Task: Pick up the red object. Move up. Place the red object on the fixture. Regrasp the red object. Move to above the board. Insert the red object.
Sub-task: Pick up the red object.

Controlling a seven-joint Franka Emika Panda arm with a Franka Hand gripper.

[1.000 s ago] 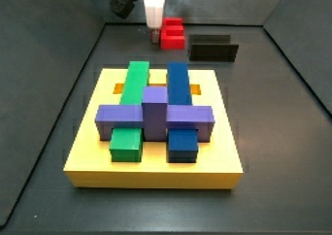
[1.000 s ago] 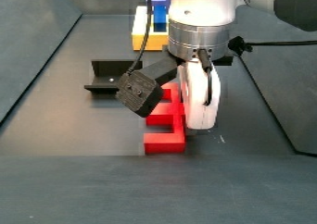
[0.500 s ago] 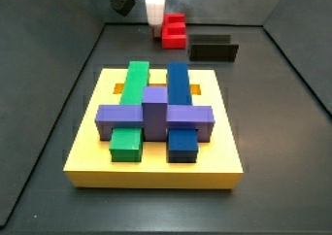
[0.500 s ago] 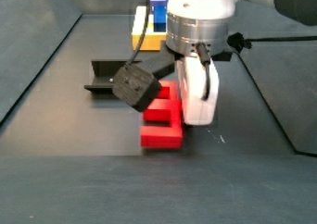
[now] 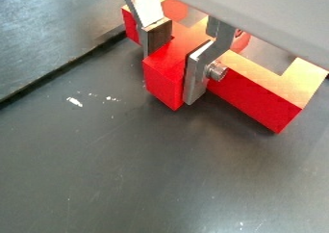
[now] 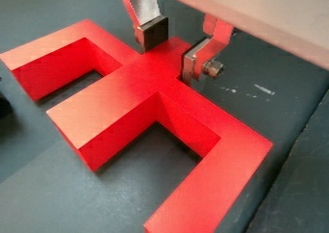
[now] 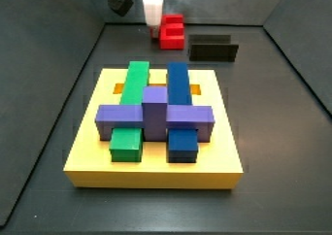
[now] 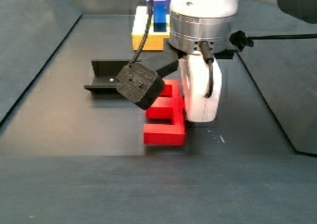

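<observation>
The gripper (image 5: 180, 56) stands low over the dark floor at the far end of the enclosure from the board (image 7: 155, 159), its two silver fingers (image 5: 199, 71) set on either side of the top stub of the red object (image 5: 257, 92). In both wrist views the dark pads sit against the stub's faces, and the stub fills the gap between them. The red object (image 6: 141, 102) is held just above the floor, its crossbar and three legs spread out below the fingers (image 6: 152, 30). In a side view the red object (image 8: 165, 124) is under the white gripper body (image 8: 198, 84), with the fixture (image 8: 111, 75) near it on the floor and apart from it. In a side view the fixture (image 7: 215, 50) sits just beside the red object (image 7: 172, 30). The yellow board carries green, blue and purple blocks (image 7: 155, 108). No writing or label can be read anywhere
</observation>
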